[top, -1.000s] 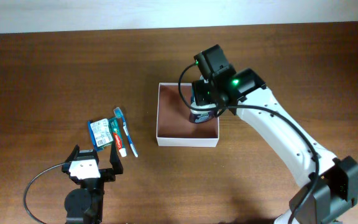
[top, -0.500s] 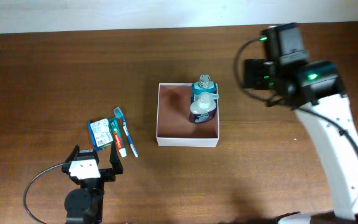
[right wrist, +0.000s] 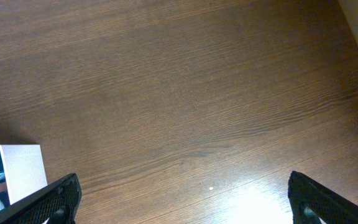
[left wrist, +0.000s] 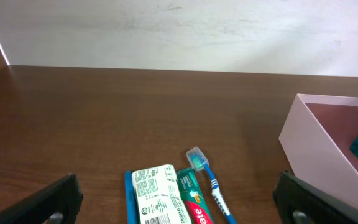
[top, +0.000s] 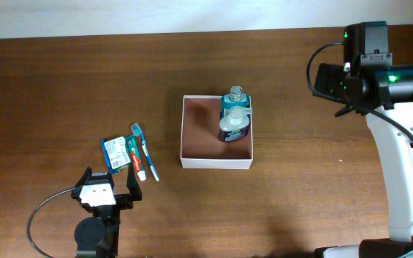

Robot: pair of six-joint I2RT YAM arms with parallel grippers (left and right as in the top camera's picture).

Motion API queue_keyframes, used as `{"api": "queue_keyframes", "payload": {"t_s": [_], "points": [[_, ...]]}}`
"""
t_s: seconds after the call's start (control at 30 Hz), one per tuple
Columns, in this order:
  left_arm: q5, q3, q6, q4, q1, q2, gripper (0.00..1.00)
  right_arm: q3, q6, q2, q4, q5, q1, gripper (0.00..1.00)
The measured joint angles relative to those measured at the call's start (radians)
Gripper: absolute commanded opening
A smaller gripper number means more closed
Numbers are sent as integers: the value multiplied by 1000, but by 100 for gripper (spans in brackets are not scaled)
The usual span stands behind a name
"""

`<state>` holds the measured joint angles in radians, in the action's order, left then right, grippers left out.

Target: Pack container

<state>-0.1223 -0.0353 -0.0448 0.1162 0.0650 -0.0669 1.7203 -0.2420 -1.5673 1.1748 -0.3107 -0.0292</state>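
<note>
The right gripper [right wrist: 182, 200] has left the purple bottle [top: 233, 127] beside the teal bottle [top: 234, 98] in the container [top: 216, 163] at mid-table and pulled well away, jaws spread and empty. The left gripper [top: 108, 180], jaws also spread, sits near the unpacked toothpaste [top: 136, 159] and toothbrush [top: 148, 154].

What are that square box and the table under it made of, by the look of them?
The container looks like thin cardboard: matte white walls, sharp corners, flat reddish-brown floor; thin plastic is possible. The table looks like dark wood or wood-look laminate: visible grain lines, a soft glare patch.
</note>
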Motion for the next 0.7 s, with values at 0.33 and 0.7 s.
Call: {"api": "queue_keyframes", "payload": {"t_s": [0.33, 0.7], "points": [[123, 6, 0, -120, 0, -1, 99, 0, 0, 0, 0, 0, 0, 98], [162, -219, 1, 45, 0, -243, 99, 0, 0, -1, 0, -2, 0, 99]]}}
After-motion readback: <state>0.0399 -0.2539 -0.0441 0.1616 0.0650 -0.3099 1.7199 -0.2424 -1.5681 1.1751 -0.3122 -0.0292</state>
